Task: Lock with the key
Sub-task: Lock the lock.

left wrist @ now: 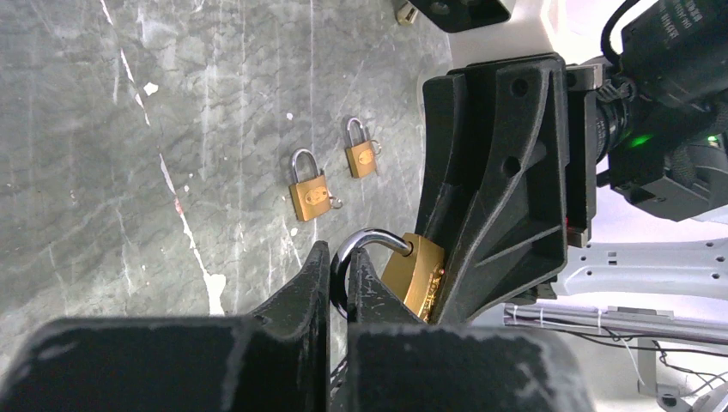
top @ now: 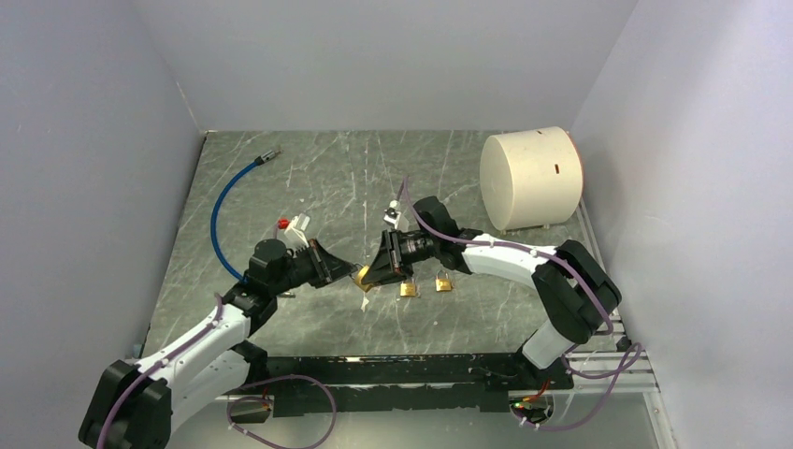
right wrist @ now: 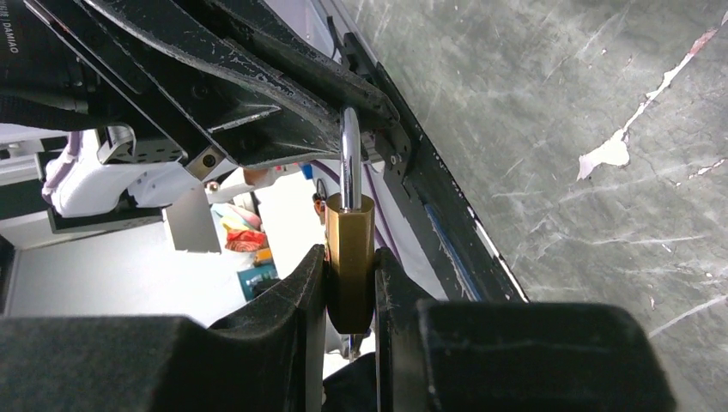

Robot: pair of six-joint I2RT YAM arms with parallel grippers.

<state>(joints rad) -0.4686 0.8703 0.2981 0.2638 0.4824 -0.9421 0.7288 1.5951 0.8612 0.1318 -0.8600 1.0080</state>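
Both arms reach in from the near edge of the worktop (top: 327,178) and meet over its middle, tips nearly touching. R gripper (right wrist: 350,273): fingers (right wrist: 296,296) pressed in from both sides on the brass body of the padlock (right wrist: 349,245), pinching it clear of the surface w/ the shackle (right wrist: 350,154) pointing at the L arm. L gripper (left wrist: 340,273): fingers drawn almost together, nipping the steel shackle btwn them. Shackle looks popped open, tho the L fingers hide its free end. Just R of the grippers, two more locks lie flat on the worktop, side by side, not touching: left spare (top: 409,289), right spare (top: 443,283). Toward the far L corner: blue cable (top: 221,201) in a curve. Far R corner: white cylinder (top: 530,178) on its side.
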